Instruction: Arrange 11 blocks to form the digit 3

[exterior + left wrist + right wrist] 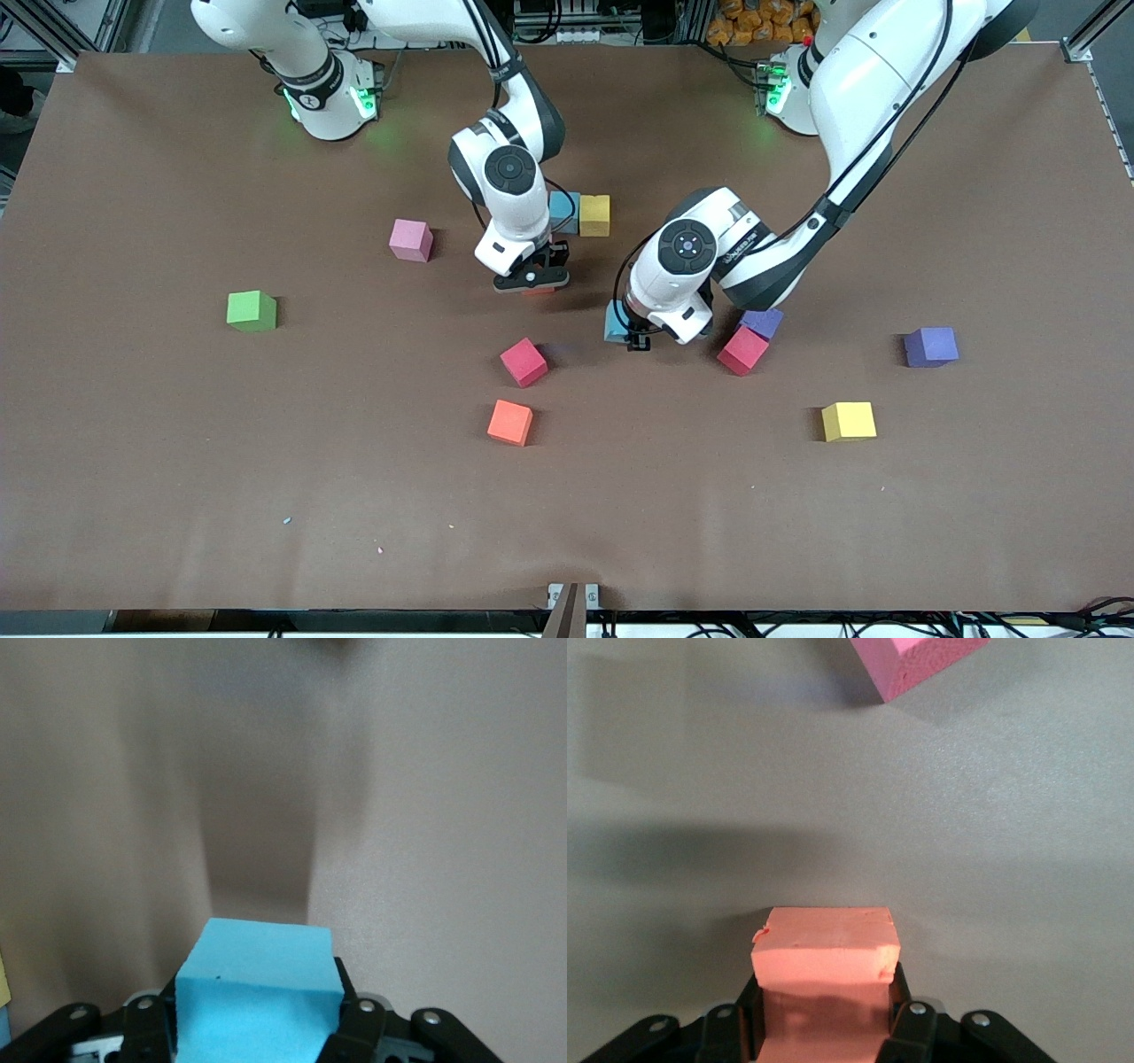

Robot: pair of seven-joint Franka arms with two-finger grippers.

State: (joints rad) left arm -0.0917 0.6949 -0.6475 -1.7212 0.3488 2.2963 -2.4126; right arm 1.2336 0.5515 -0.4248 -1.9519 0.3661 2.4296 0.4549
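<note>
Blocks partly hidden by the arms or cut by the frame

The light blue foam cube (613, 321) showed only a sliver under the left arm's wrist, and the purple foam cube (764, 321) was half covered. In the right wrist view, the pink foam cube (921, 663) was cut off by the frame's edge.

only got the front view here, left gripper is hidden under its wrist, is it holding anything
Observer: Yes. In the left wrist view the left gripper is shut on a light blue block.
Operator: and the right one, same problem
Observer: The right gripper is shut on a salmon-pink block, seen in its wrist view.
Operator: anything close to that one
Observer: The right wrist view shows the corner of a brighter pink block lying on the table, apart from the held one.
</note>
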